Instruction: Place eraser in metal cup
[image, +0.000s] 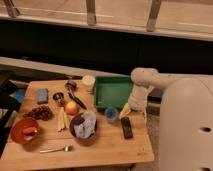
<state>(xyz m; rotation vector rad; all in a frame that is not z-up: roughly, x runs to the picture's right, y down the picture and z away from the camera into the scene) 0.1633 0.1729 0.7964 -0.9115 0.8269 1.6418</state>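
Observation:
The eraser (126, 127), a flat black bar, lies on the wooden table (110, 147) near its right edge, just right of the blue cup (111, 114). The metal cup (58, 96), small and silvery, stands at the left-middle of the table, behind the apple (72, 107). My gripper (134, 114) hangs from the white arm (142, 80) just above the far end of the eraser, at the front right corner of the green tray (112, 90). Its pale fingers (125, 111) are spread open and hold nothing.
A white round cup (88, 81) stands left of the tray. A blue block (42, 95), grapes (41, 112), a banana (62, 119), an orange bowl (24, 131), a dark bowl with a cloth (84, 125) and a fork (55, 149) fill the left half.

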